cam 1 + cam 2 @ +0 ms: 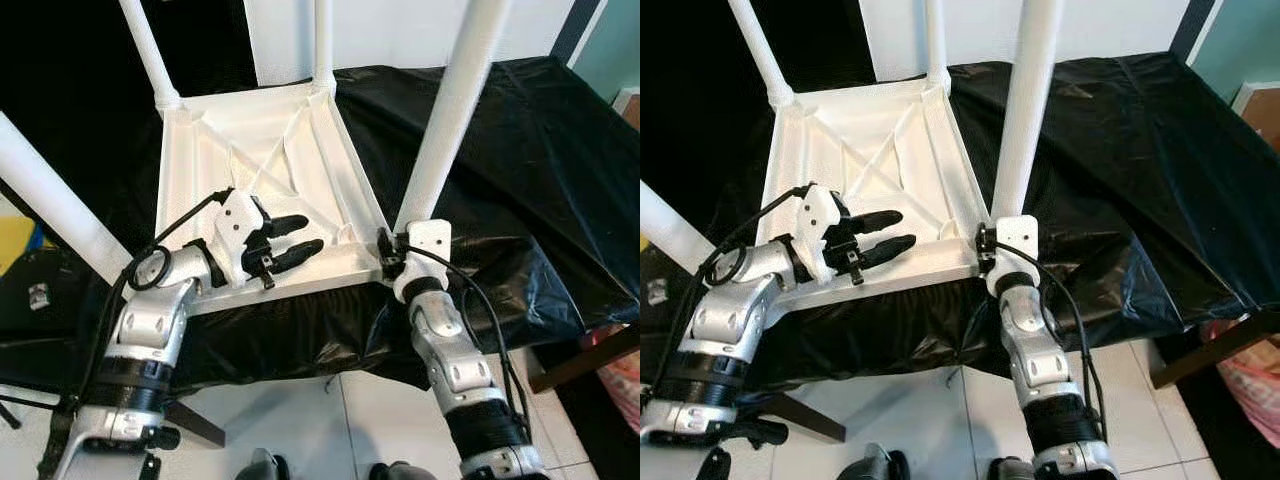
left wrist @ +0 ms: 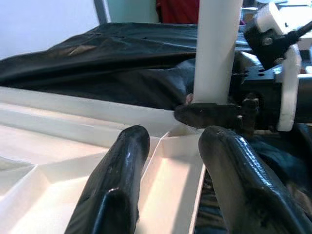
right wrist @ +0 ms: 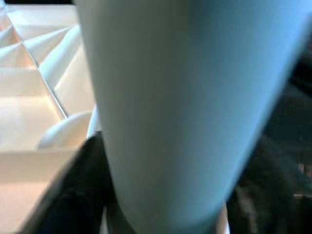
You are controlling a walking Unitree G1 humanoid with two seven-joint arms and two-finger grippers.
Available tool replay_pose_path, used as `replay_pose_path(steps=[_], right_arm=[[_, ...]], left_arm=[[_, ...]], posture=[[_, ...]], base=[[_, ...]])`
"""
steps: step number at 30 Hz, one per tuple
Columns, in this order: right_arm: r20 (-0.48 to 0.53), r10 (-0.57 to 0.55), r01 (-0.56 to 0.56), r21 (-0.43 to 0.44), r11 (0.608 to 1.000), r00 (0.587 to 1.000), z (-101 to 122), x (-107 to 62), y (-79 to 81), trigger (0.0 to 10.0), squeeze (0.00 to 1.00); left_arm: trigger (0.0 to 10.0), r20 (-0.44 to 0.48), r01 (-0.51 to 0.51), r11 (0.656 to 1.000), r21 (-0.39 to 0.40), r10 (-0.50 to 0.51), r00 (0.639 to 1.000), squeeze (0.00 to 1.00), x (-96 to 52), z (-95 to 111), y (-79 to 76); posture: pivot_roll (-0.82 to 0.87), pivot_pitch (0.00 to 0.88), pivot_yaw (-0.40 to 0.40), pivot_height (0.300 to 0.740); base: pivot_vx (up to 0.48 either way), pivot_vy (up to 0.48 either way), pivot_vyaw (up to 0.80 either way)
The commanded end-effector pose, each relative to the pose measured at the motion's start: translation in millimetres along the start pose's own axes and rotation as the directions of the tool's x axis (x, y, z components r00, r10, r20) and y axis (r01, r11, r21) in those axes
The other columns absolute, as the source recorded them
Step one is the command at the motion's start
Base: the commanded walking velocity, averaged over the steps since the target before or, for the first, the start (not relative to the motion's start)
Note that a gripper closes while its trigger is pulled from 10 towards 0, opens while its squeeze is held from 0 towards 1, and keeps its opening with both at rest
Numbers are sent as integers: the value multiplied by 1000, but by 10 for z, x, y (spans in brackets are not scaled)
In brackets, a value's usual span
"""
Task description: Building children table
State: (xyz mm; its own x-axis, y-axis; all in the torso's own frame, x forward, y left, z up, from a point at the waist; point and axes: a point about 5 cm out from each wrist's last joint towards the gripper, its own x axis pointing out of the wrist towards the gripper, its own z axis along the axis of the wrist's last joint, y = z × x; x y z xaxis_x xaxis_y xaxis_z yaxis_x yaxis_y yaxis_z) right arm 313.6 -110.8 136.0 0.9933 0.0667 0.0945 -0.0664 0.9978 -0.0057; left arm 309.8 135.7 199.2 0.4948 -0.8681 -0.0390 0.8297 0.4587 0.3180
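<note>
A white children's table [image 1: 262, 150] lies upside down on a black sheet, its ribbed underside facing up. Four white legs stand up from its corners. My right gripper [image 1: 392, 250] is shut on the base of the near right leg [image 1: 450, 110]; in the left wrist view one black finger [image 2: 209, 114] wraps that leg [image 2: 217, 48]. In the right wrist view the leg [image 3: 180, 97] is very close. My left gripper [image 1: 312, 232] hovers open over the underside near the front edge, fingers [image 2: 117, 180] pointing toward the near right corner with nothing between them.
The black sheet [image 1: 520, 150] drapes over the support, wrinkled and hanging at the front. The near left leg [image 1: 50, 195] slants past my left arm. White tiled floor [image 1: 300, 420] lies below. A dark bag [image 1: 40, 290] sits left, a brown furniture edge [image 1: 580, 360] right.
</note>
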Motion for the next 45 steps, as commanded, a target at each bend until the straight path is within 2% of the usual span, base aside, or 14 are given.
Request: replay_pose_path(steps=[1,7,8,9,20,27,28,30,31,32,33,34,36,45], right_arm=[[-35,-7,7,9,1000,999,-74,-36,-44,10000,1000],[9,73,-73,9,997,997,12,-64,-132,10000,1000],[15,82,-82,3,997,997,24,-70,-153,10000,416],[18,96,-96,-10,995,995,40,-76,-187,10000,59],[59,157,-151,-104,983,986,196,-32,-194,10000,0],[108,162,-152,-96,984,981,365,38,-10,10000,0],[107,158,-149,-91,985,982,369,43,6,4078,0],[106,153,-144,-88,986,983,372,46,18,4078,0],[102,147,-138,-86,987,984,370,47,29,1020,0],[102,147,-138,-86,987,984,370,47,29,1020,0],[98,142,-134,-85,987,985,367,48,38,0,0],[98,142,-134,-85,987,985,367,48,38,0,0],[95,142,-134,-86,987,985,372,47,61,10000,0],[132,114,-112,-16,994,985,528,79,70,10000,0]], left_arm=[[10000,-5,-286,958,-9,286,958,0,-29,-4,121],[10000,-23,-285,958,-30,284,958,0,-90,-21,-72],[10000,-29,-274,961,-27,273,962,0,-91,-31,-116],[10000,-46,-258,966,-29,257,965,0,-89,-59,-181],[10000,-71,-221,972,-75,216,974,0,-41,-70,-438],[10000,-81,-323,938,-126,314,946,0,41,-9,-573],[10000,-78,-317,938,-138,309,948,0,42,8,-616],[10000,-78,-314,939,-142,306,949,0,38,20,-650],[10000,-77,-312,937,-156,304,950,0,29,35,-685],[10000,-77,-312,937,-156,304,950,0,29,35,-685],[10000,-77,-313,936,-159,304,949,0,19,47,-709],[10000,-77,-313,936,-159,304,949,0,19,47,-709],[10000,-83,-315,934,-166,305,949,0,-1,58,-753],[10000,-138,-350,918,-186,329,934,0,-96,47,-807]], posture=[[36,126,-27,740],[38,138,-38,740],[38,138,-38,740],[39,139,-38,740],[39,140,-27,740],[49,140,-23,740],[51,141,-24,740],[52,142,-25,740],[58,144,-29,740],[58,144,-29,740],[63,145,-32,740],[63,145,-32,740],[70,149,-39,740],[80,153,-45,740]], base=[[0,0,0],[0,0,0],[0,0,0],[0,0,0],[0,0,0],[0,0,0],[0,0,0],[0,0,0],[0,0,0],[0,0,0],[0,0,0],[0,0,0],[0,0,0],[0,0,0]])
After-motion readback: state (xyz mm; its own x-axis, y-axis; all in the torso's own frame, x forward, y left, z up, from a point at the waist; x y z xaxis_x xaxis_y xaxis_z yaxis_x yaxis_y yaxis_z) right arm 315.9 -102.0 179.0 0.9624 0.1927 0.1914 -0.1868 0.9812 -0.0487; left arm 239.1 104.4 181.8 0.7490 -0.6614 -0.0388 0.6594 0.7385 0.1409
